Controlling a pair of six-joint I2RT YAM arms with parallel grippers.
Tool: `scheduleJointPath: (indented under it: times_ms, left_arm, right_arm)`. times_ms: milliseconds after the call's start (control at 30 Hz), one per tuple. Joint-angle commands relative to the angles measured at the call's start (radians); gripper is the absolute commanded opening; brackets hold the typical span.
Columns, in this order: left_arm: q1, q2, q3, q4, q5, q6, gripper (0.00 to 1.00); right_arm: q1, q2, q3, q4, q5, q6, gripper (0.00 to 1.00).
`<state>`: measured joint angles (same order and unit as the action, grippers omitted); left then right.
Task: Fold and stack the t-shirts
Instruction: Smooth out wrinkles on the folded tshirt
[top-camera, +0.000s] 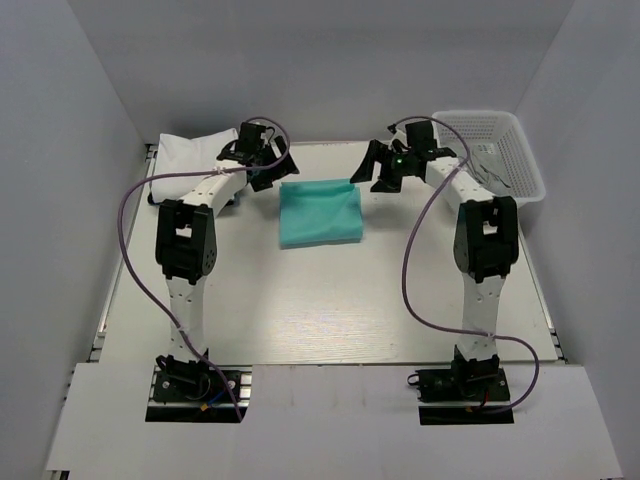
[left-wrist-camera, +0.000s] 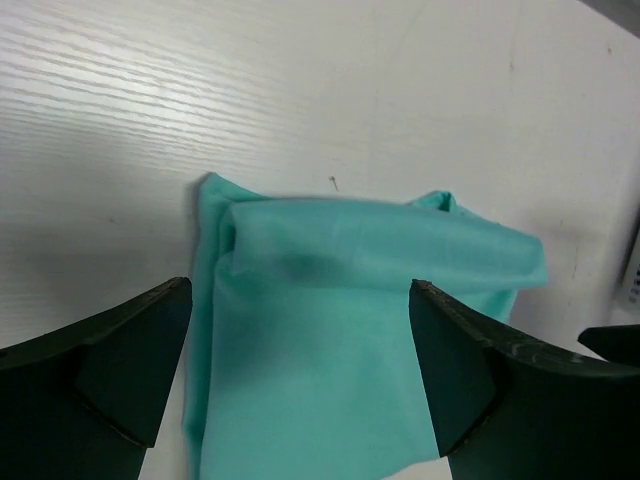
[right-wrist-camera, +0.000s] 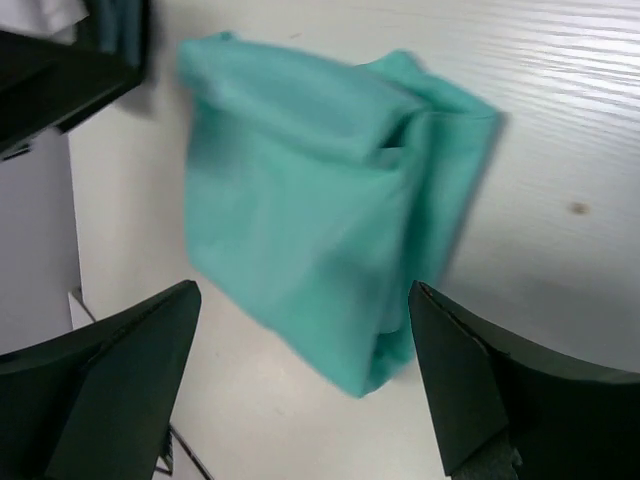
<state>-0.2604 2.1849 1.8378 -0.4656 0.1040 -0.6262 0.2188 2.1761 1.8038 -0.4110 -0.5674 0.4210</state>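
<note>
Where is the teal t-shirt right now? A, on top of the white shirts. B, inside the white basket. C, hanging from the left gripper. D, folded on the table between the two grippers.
D: the teal t-shirt lies folded on the table, and the left gripper and right gripper are open near its far edge, gripping nothing.

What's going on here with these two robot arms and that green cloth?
The two arms are folding and stacking t-shirts. A teal-green t-shirt lies folded into a compact rectangle in the middle of the table. The left gripper and the right gripper both hover near its far edge, open and holding nothing. A white cloth bundle, probably the other shirts, sits in the far left corner, and a white basket stands at the far right.
</note>
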Motion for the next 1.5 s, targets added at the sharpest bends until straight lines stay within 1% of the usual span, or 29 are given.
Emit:
scheduleJointPath:
  times_ms: [0,67,133,167,200,267,300,333,400,500,533,567,700,833,900,933,967,1000,1067,1133,1167,1200,1233,1267,1300,1333,1367,1400,1467]
  left_arm:
    - [-0.023,-0.077,-0.037,0.036,0.066,0.034,1.00]
    - [-0.023,-0.042,-0.019,0.036,0.089,0.034,1.00]
    - [-0.033,-0.011,0.020,0.036,0.089,0.045,1.00]
    - [-0.033,0.005,0.043,0.036,0.098,0.045,1.00]
    - [-0.033,0.038,0.055,0.036,0.099,0.045,1.00]
    - [-0.033,0.073,0.089,0.036,0.112,0.045,1.00]
    - [-0.033,0.091,0.100,0.036,0.112,0.045,1.00]
    - [-0.033,0.128,0.110,0.036,0.121,0.045,1.00]
    - [-0.022,0.166,0.156,0.036,0.122,0.045,1.00]
    - [-0.010,0.234,0.208,0.048,0.137,0.020,1.00]
    - [-0.010,0.248,0.222,0.059,0.137,0.020,1.00]
    - [-0.001,0.260,0.233,0.059,0.137,0.020,1.00]
    - [0.000,0.314,0.273,0.047,0.099,0.011,1.00]
    - [0.000,0.305,0.264,0.057,0.099,0.011,1.00]
    - [0.000,0.291,0.284,0.047,0.089,0.011,1.00]
    - [0.000,0.280,0.322,0.035,0.074,0.022,1.00]
    - [0.000,0.253,0.342,0.025,0.035,0.022,1.00]
    - [0.000,0.234,0.360,0.006,0.014,0.031,1.00]
    - [0.000,0.188,0.387,-0.008,-0.038,0.045,1.00]
    - [-0.014,0.096,0.376,-0.031,-0.088,0.074,1.00]
    - [-0.014,0.067,0.362,-0.031,-0.151,0.074,1.00]
    - [-0.026,0.006,0.313,-0.047,-0.158,0.086,1.00]
    - [-0.026,0.006,0.275,-0.047,-0.158,0.086,1.00]
    - [-0.026,-0.052,0.230,-0.036,-0.111,0.070,1.00]
    - [-0.037,-0.080,0.128,-0.022,-0.084,0.069,1.00]
    - [-0.046,-0.103,0.077,0.005,-0.058,0.060,1.00]
    - [-0.046,-0.138,0.034,0.005,-0.011,0.040,1.00]
    - [-0.059,-0.154,-0.050,0.025,0.020,0.040,1.00]
    - [-0.083,-0.177,-0.138,0.094,0.115,0.023,1.00]
  right_arm:
    - [0.077,-0.085,-0.057,0.119,-0.044,-0.045,0.90]
    - [0.102,-0.072,-0.032,0.130,-0.081,-0.041,0.90]
    - [0.114,-0.021,-0.009,0.133,-0.077,-0.024,0.90]
    - [0.119,-0.006,0.035,0.136,-0.080,-0.015,0.90]
    - [0.120,0.046,0.052,0.155,-0.083,0.008,0.90]
    - [0.116,0.094,0.098,0.175,-0.097,0.042,0.90]
    - [0.111,0.108,0.106,0.237,-0.095,0.073,0.90]
    - [0.110,0.147,0.120,0.256,-0.089,0.102,0.90]
    - [0.096,0.169,0.144,0.339,-0.054,0.136,0.90]
    - [0.065,0.217,0.140,0.461,0.004,0.218,0.90]
    - [0.059,0.243,0.138,0.536,0.000,0.261,0.90]
    - [0.053,0.266,0.140,0.555,0.001,0.300,0.90]
    - [0.022,0.336,0.155,0.572,-0.014,0.349,0.90]
    - [0.019,0.347,0.158,0.572,-0.095,0.323,0.90]
    - [0.024,0.330,0.189,0.516,-0.132,0.291,0.90]
    - [0.027,0.318,0.239,0.486,-0.123,0.218,0.90]
    - [0.030,0.283,0.247,0.413,-0.108,0.194,0.90]
    - [0.033,0.234,0.241,0.413,-0.092,0.173,0.90]
    - [0.031,0.144,0.195,0.378,-0.037,0.124,0.90]
    - [0.036,0.014,0.122,0.377,0.007,0.089,0.90]
    - [0.039,-0.018,0.021,0.380,0.032,0.082,0.90]
    - [0.042,-0.106,-0.018,0.389,0.040,0.073,0.90]
    - [0.047,-0.137,-0.056,0.399,0.038,0.076,0.90]
    - [0.054,-0.162,-0.172,0.432,0.025,0.078,0.90]
    - [0.062,-0.208,-0.210,0.461,0.020,0.081,0.90]
    - [0.066,-0.249,-0.245,0.478,0.014,0.099,0.90]
    - [0.073,-0.283,-0.359,0.501,-0.006,0.108,0.90]
    - [0.076,-0.294,-0.392,0.561,-0.015,0.145,0.90]
    - [0.080,-0.329,-0.472,0.601,-0.055,0.165,0.90]
